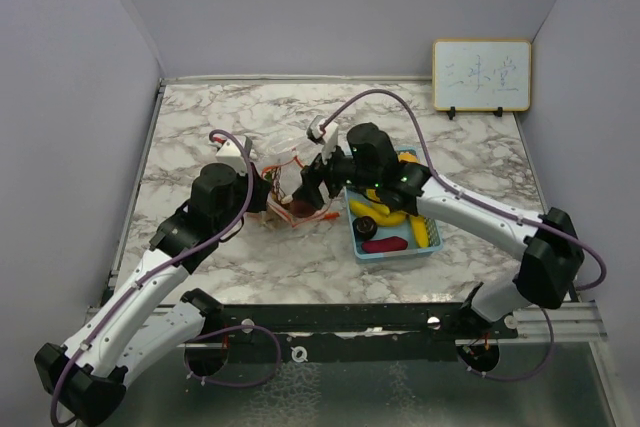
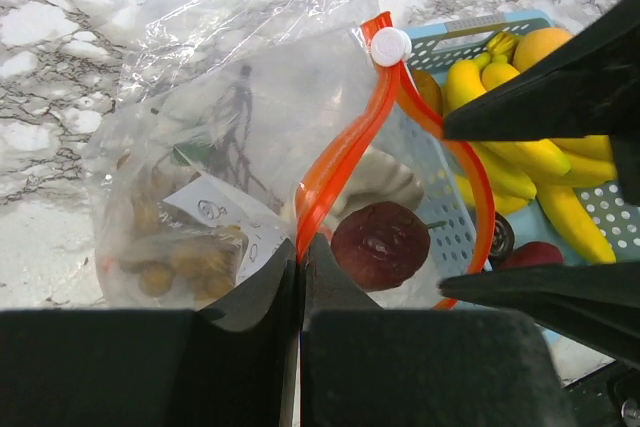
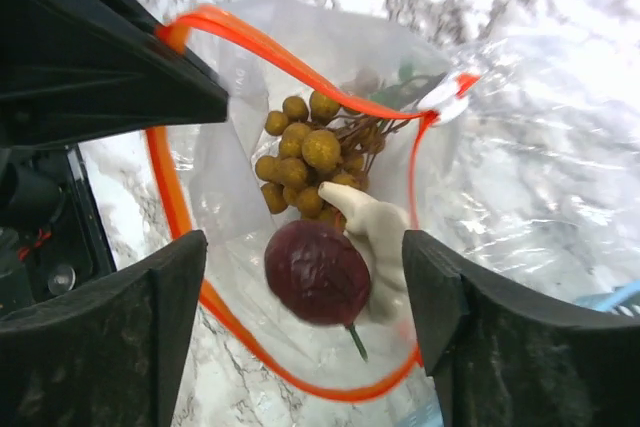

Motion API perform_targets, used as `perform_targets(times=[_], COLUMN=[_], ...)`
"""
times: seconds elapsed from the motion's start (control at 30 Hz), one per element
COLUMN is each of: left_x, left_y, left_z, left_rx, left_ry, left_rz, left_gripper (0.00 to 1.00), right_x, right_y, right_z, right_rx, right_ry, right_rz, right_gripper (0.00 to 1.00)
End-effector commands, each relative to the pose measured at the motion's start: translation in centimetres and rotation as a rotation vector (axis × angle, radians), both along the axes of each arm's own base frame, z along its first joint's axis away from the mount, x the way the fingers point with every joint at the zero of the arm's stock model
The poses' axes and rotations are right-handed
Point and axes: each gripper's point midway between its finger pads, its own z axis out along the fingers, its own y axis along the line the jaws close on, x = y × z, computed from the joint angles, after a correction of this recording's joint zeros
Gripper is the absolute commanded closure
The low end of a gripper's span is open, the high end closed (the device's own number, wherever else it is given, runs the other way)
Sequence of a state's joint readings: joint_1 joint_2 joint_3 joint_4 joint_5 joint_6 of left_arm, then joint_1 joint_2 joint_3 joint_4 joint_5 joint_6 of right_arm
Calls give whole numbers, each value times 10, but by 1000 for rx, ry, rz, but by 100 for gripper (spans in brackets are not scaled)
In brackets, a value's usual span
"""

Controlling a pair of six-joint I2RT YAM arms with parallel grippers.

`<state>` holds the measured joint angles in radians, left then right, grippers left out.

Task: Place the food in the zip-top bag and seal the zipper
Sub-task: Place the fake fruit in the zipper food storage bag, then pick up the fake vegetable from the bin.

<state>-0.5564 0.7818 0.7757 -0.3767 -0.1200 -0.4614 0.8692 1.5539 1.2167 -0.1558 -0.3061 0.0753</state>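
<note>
The clear zip-top bag (image 1: 285, 169) lies left of the basket with its orange zipper rim (image 2: 345, 142) held open. My left gripper (image 2: 299, 257) is shut on that rim at the left side. My right gripper (image 3: 303, 247) is open above the bag mouth, holding nothing. Inside the bag lie a dark purple round fruit (image 3: 317, 272), a white piece (image 3: 375, 227) and the brown berry cluster (image 3: 310, 152). The white slider (image 2: 390, 46) sits at the rim's far end. Yellow bananas (image 1: 385, 212), a magenta tuber (image 1: 383, 244) and an orange piece (image 2: 545, 45) are in the light-blue basket (image 1: 400, 255).
The basket stands right of the bag, under my right arm. A small whiteboard (image 1: 481, 75) stands at the back right. Grey walls close in the marble table (image 1: 200, 127) on three sides.
</note>
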Motion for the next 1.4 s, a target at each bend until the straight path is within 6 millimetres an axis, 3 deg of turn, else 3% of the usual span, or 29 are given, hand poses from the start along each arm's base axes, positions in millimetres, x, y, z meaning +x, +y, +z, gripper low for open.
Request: perform_targets(times=[0.0,0.07,0.13,0.23,0.33,0.43,0.5,0.6,0.73,0.93,1.03,1.1,1.17,1.37], left_x=[1,1,0,-1,-2,-2,-3,-3,-5,-5,-5,-5,-5,-3], left_y=[-3,-5,-4,-3,-3,-3,-3,-5,-5,-2,-1,-1,-1,-3], left_z=[9,8,10,12,14,15,14,14,18,17,15,14,13,10], left_rx=[-26,-28,-30,-30,-26,-25,-27,-26,-23,-3,1,3,1,0], left_ry=[-22,-18,-22,-34,-40,-44,-45,-48,-57,-70,-66,-65,-62,-51], left_rz=[-11,-17,-17,-15,-22,-29,-32,-42,-52,-53,-50,-48,-48,-49], left_gripper=[100,100,100,100,100,100,100,100,100,100,100,100,100,100], right_x=[3,6,24,45,50,41,37,38,37,36,36,36,35,30], right_y=[-23,-40,-76,-150,-220,-269,-291,-309,-327,-315,-307,-304,-302,-295], right_z=[66,74,74,50,11,-17,-19,-21,-48,-75,-79,-81,-82,-95], right_rx=[131,126,70,-61,-164,-208,-193,-163,-198,-210,-199,-193,-198,-210], right_ry=[-143,-159,-169,-131,6,97,95,95,185,260,278,283,287,318], right_rz=[-104,-187,-398,-754,-988,-1146,-1231,-1304,-1370,-1319,-1273,-1253,-1236,-1186], right_gripper=[18,16,16,20,20,20,21,22,25,31,46,48,57,57])
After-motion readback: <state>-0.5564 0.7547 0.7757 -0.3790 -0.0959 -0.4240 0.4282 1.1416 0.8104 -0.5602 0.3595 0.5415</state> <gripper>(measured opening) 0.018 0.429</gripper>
